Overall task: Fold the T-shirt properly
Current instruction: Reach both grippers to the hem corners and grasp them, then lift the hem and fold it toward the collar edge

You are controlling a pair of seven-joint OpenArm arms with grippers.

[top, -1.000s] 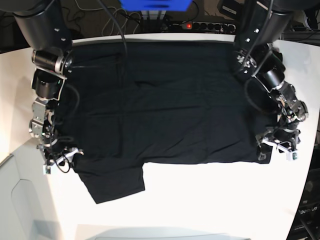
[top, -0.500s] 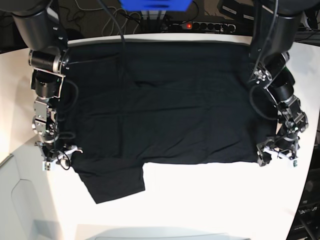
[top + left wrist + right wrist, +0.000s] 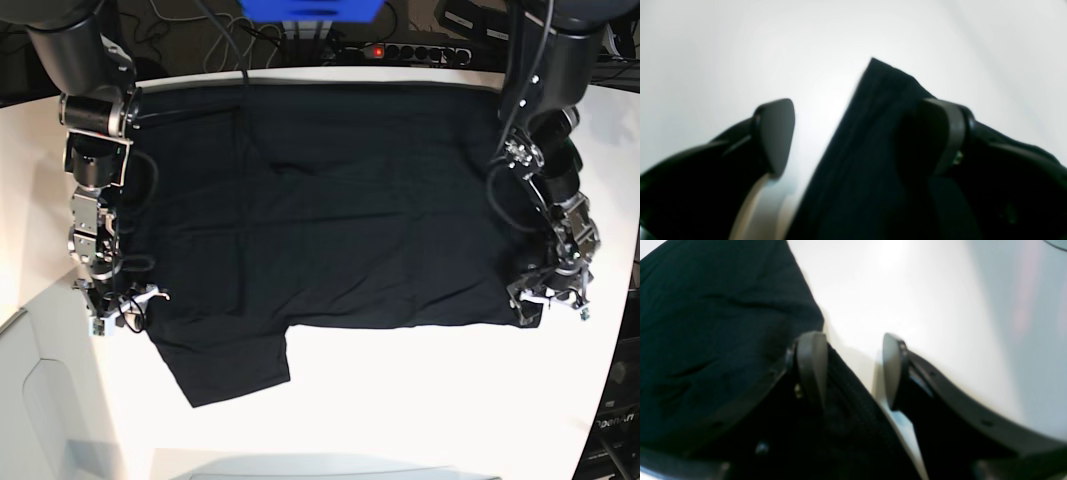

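The desk (image 3: 420,400) is a broad, smooth white slab with a slight sheen and a rounded near edge; it should let cloth slide easily when dragged.

The T-shirt (image 3: 330,220) lies spread flat over most of the desk's far half, plain black side up, a wide matte rectangle with soft creases running across it. One short sleeve (image 3: 225,365) sticks out toward the near-left as a loose flap. By its look it is light, limp knit cloth: it will sag and drape from any pinch, cannot be pushed, and will likely bunch if pulled unevenly. The best holds are the two near corners along the straight near edge, taken together so the edge lifts level.

The right tool (image 3: 118,312) sits at the near-left corner of the shirt. In the right wrist view its dark, smooth pads stand moderately apart, one fingertip (image 3: 811,366) over the cloth's edge and the other over bare desk; it is not clamped on anything.

The left tool (image 3: 552,300) sits at the near-right corner. Its dark, rounded pads are spread wide, straddling the pointed fabric corner (image 3: 880,100), which lies between them ungripped.
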